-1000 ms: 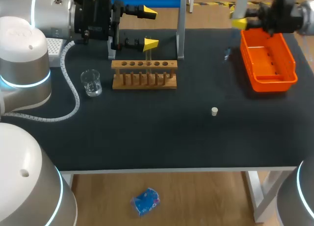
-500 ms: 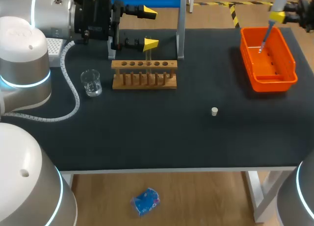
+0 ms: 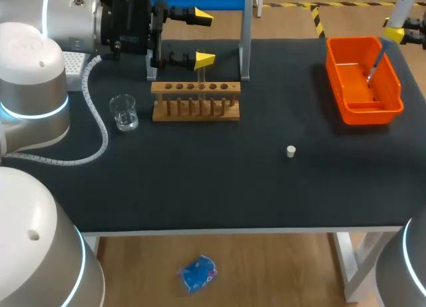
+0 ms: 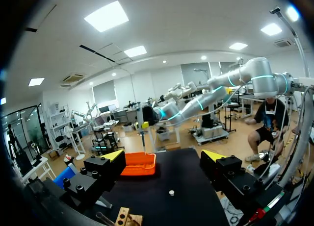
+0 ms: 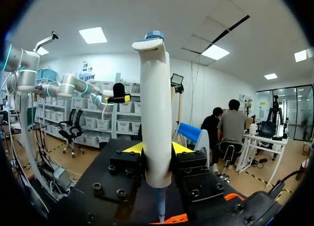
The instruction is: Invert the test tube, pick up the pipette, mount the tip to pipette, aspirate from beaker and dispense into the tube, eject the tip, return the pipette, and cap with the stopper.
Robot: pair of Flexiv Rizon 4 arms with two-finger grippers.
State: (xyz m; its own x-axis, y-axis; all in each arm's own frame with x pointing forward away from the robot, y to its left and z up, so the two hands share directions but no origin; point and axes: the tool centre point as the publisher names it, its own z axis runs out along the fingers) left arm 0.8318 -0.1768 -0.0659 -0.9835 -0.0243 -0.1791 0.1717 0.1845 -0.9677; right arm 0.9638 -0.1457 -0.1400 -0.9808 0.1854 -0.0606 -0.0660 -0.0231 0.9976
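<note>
My right gripper (image 3: 401, 32) is at the far right edge of the table, shut on the white pipette (image 3: 398, 12). The pipette's thin tip (image 3: 374, 64) hangs over the orange bin (image 3: 393, 109). In the right wrist view the pipette (image 5: 157, 118) stands upright between the yellow fingers of the right gripper (image 5: 157, 150). My left gripper (image 3: 203, 38) is open and empty, just behind the wooden tube rack (image 3: 195, 102). A glass beaker (image 3: 124, 112) stands left of the rack. The small white stopper (image 3: 291, 151) lies mid-table. In the left wrist view the left gripper (image 4: 164, 157) is open, with the stopper (image 4: 171, 192) ahead of it.
A metal stand with a blue top (image 3: 245, 37) rises behind the rack, close to my left gripper. A white tip box (image 3: 74, 64) is half hidden behind my left arm. A coiled cable (image 3: 100, 130) trails beside the beaker.
My right arm has carried the pipette rightward, from the bin's back left corner to above its right side. The left arm has not moved.
</note>
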